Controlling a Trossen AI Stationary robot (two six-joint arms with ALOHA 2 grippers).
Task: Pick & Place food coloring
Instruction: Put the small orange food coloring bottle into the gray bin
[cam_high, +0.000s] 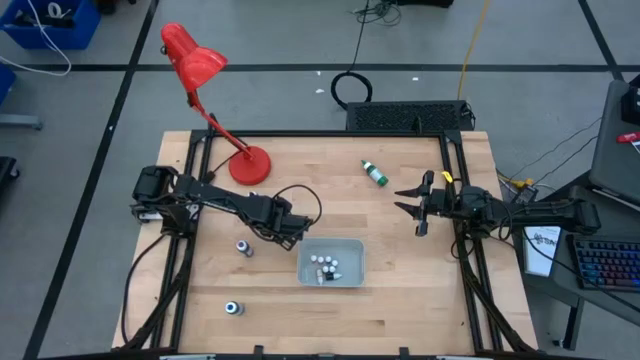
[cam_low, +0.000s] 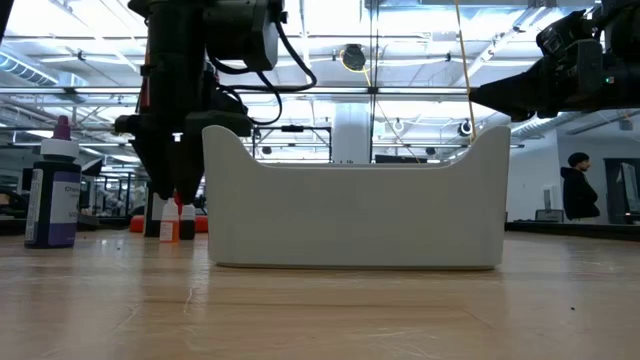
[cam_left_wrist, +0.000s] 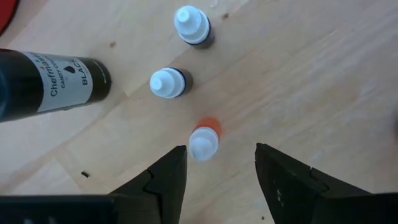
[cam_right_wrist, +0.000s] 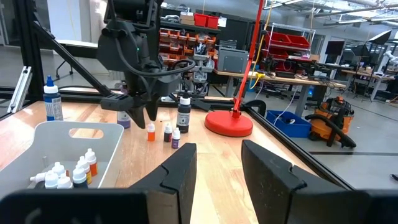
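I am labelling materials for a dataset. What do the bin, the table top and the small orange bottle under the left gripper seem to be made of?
Bin: probably matte moulded plastic; its walls are smooth, pale and rounded.
Table top: wood, seemingly butcher block, with visible plank strips and grain.
Small orange bottle: likely plastic, with an orange body and a white dropper cap; it stands below the open left gripper.

Left arm: extends from its base at the table's left edge toward the centre, wrist bent so that the left gripper (cam_high: 287, 228) points straight down at the table. Its two dark fingers (cam_left_wrist: 168, 177) stand apart, with a clear gap between the tips, which sit close above the wood. Right arm: reaches in from the right edge, held well above the table. The right gripper (cam_high: 415, 209) faces the centre, fingers (cam_right_wrist: 180, 163) parted and holding nothing.
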